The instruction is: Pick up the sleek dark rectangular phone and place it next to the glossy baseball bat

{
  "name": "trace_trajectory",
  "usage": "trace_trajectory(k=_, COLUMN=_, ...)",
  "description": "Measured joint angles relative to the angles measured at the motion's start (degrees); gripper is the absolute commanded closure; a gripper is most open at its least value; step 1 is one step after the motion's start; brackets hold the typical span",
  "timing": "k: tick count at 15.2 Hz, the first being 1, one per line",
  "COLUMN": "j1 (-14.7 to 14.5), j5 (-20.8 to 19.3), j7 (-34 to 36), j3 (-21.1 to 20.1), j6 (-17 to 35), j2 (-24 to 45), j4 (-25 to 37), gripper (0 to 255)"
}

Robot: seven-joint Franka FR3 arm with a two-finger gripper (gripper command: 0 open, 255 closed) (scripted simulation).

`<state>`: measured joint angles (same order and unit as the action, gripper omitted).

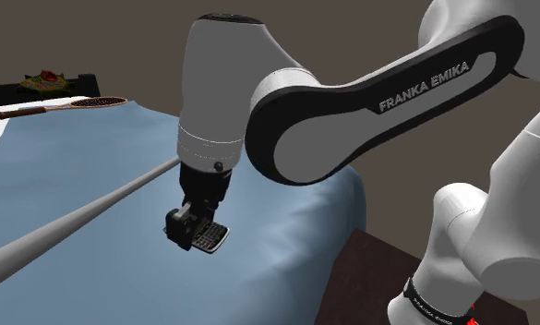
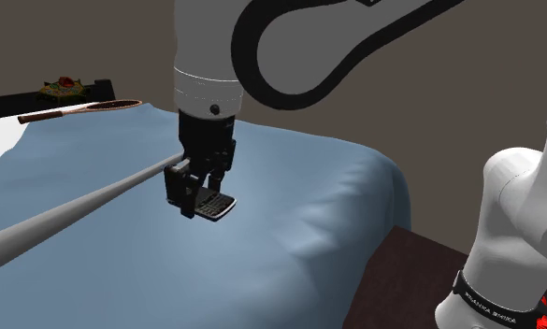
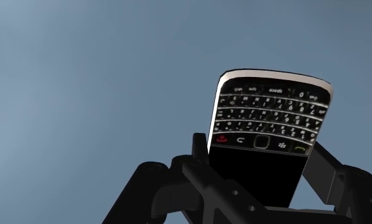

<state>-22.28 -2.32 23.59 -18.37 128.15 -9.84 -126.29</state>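
A dark phone (image 3: 267, 127) with a small keypad is clasped between the fingers of the black hand (image 3: 261, 168), and its screen end is between them. The wrist view shows red and green call keys, which are too small to make out in the shoulder view. The phone hangs low over a blue bed (image 1: 92, 157), near a grey bat (image 1: 74, 220) that is cut off at the picture's edge.
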Motion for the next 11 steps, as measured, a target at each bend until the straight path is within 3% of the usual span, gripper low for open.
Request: trace_trajectory(k=11, j1=0.1, j5=-2.0, j7=2.3, j3=-0.7, j6=8.4, j2=3.5, j4=-5.2, gripper=255)
